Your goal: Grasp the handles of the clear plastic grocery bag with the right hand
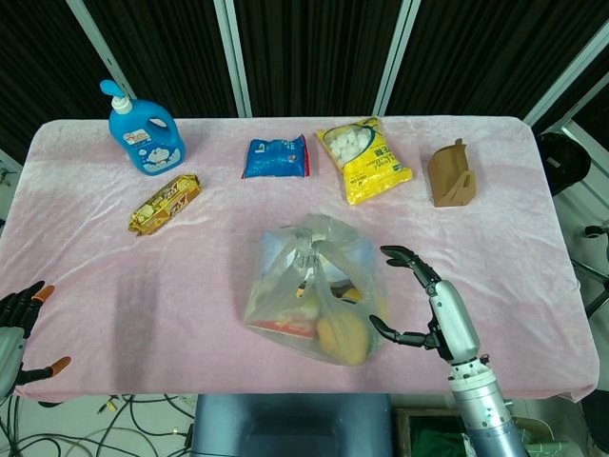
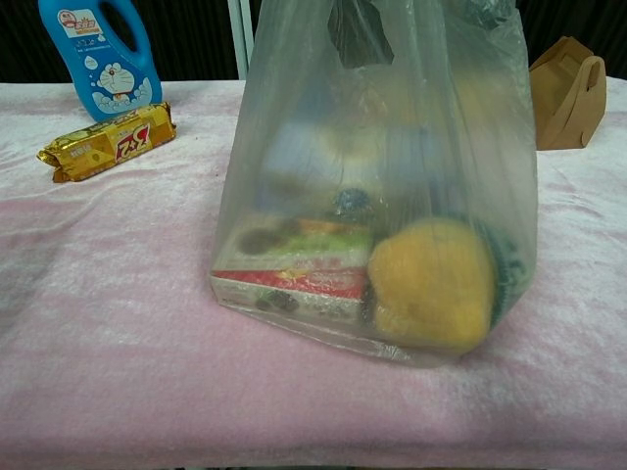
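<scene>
At the far left edge of the head view the left hand (image 1: 19, 328) hangs off the near corner of the bench (image 1: 124, 295), its dark fingers (image 1: 21, 305) spread apart and holding nothing. Well beyond those fingers, at the back of the pink cloth, stands a blue pump bottle (image 1: 143, 131), and just in front of it lies a gold biscuit packet (image 1: 165, 203), tilted. Further right at the back lie a blue snack pouch (image 1: 275, 158) and a yellow bag of white sweets (image 1: 363, 160). The clear plastic grocery bag (image 1: 314, 290) stands in the middle of the bench near the front edge, its handles (image 1: 310, 249) bunched upright at the top; inside it show a yellow round item (image 2: 431, 284) and a red and green box (image 2: 294, 269). The right hand (image 1: 428, 305) hovers just beside the bag's right flank, apart from the handles, with its fingers (image 1: 404, 257) curved open towards the bag and gripping nothing; whether the thumb tip touches the plastic cannot be told. Far beyond these fingers, at the back right, sits a brown paper carrier (image 1: 451, 174).
</scene>
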Available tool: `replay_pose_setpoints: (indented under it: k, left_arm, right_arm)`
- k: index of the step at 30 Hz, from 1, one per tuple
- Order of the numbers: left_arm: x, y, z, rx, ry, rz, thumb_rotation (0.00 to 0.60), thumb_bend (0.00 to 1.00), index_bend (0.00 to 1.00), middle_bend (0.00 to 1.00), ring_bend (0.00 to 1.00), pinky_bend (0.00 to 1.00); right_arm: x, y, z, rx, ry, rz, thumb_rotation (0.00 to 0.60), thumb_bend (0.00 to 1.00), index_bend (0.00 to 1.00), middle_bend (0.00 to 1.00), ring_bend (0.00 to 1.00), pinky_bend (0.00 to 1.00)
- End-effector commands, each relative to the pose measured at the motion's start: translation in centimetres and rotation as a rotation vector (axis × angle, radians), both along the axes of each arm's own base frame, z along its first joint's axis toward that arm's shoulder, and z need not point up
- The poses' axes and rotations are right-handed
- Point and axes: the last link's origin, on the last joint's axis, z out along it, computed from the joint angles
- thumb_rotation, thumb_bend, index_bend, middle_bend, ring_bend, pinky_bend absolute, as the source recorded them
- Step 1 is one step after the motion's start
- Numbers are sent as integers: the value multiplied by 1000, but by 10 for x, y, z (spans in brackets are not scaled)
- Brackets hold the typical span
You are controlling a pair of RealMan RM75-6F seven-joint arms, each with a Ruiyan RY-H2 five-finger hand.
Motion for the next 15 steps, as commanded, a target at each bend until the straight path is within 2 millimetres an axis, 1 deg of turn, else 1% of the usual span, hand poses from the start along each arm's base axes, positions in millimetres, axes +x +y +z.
replay_pose_setpoints:
  k: [1, 9, 15]
  left_arm:
    - [0, 0, 0, -1, 0, 2, 600, 0, 0, 0, 0, 0]
    - [0, 1, -1, -2, 1, 4, 600, 0, 0, 0, 0, 0]
    - [0, 1, -1, -3, 0, 5, 600, 0, 0, 0, 0, 0]
  right_arm:
    - [1, -1, -1, 4, -9, -1, 600, 171, 186, 169, 226, 195]
    - [5, -2, -5, 25, -32, 7, 600, 173, 185, 185, 243, 205]
    - [11, -6, -12, 67, -76, 8, 600, 173, 185, 211, 266, 241]
